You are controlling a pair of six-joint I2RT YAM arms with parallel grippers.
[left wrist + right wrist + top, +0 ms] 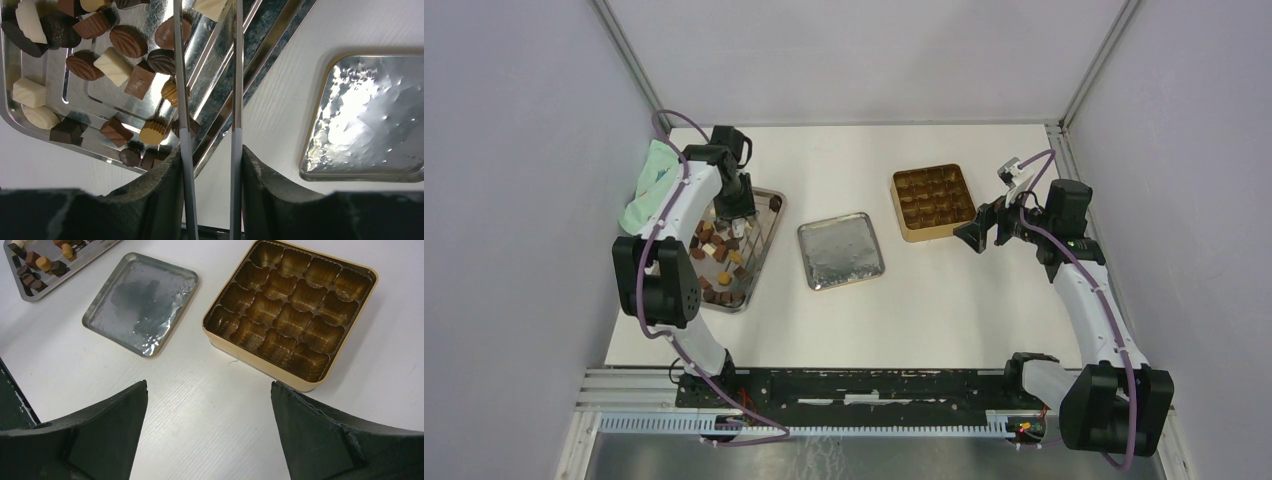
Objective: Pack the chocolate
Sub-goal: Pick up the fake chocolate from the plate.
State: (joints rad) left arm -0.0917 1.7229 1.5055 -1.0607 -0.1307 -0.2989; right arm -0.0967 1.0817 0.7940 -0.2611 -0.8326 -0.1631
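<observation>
The chocolate [128, 41] lies as dark, mid-brown and cream chunks on a steel tray [100, 95] at the table's left [719, 262]. My left gripper [211, 150] hangs over the tray's right part [737, 222], shut on the long metal tweezers [181, 75]. The tweezers' two arms stand apart and their tips run out of the left wrist view. The gold tin [260, 369] sits at the right [932, 201], and all of its compartments that show are empty. My right gripper [209, 386] hovers open just near-right of the tin [976, 233], holding nothing.
A silver lid [840, 250] lies flat between tray and tin [140, 302]. A teal cloth [649, 185] lies on the table's back-left corner by the left wall. Walls enclose the table on three sides.
</observation>
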